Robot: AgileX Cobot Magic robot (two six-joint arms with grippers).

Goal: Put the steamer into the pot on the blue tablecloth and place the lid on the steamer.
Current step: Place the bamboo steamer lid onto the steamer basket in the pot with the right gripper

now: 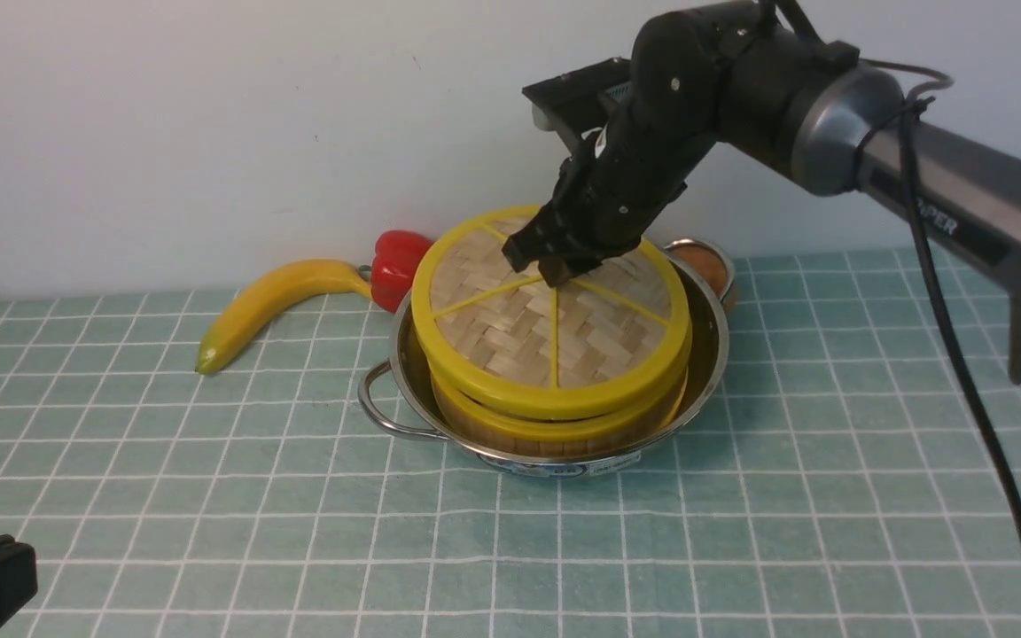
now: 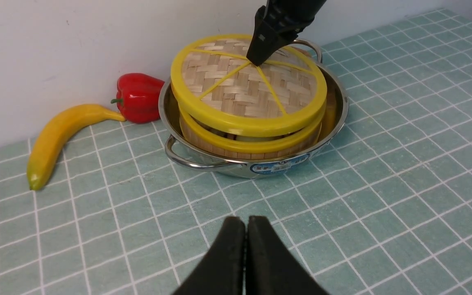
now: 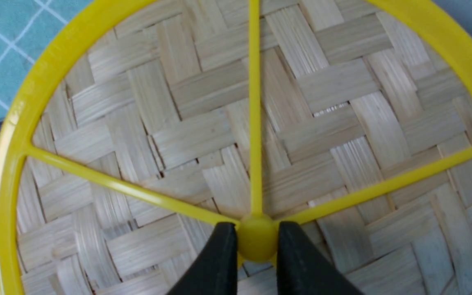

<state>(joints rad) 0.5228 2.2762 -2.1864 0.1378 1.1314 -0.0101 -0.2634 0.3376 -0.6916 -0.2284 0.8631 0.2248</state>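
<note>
the woven lid (image 1: 510, 328), seemingly light and stiff, sits atop the steamer (image 1: 555, 443) inside the pot (image 1: 713, 390). its raised hub (image 3: 257, 241) looks the best hold; the right gripper (image 3: 257, 246) pinches it. the left gripper (image 2: 246, 221) is pressed together. blue gridded cloth (image 1: 236, 532) lies before a pale wall (image 1: 165, 133).

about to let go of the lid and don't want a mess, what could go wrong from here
The lid may not be seated: in the left wrist view a dark gap shows between its rim and the steamer, so letting go now could leave it tilted.

The right gripper pinches only the small central knob, so the lid might swivel or slip if nudged.

The steamer sits inside the pot, so pressing down off-centre could shift both.
</note>
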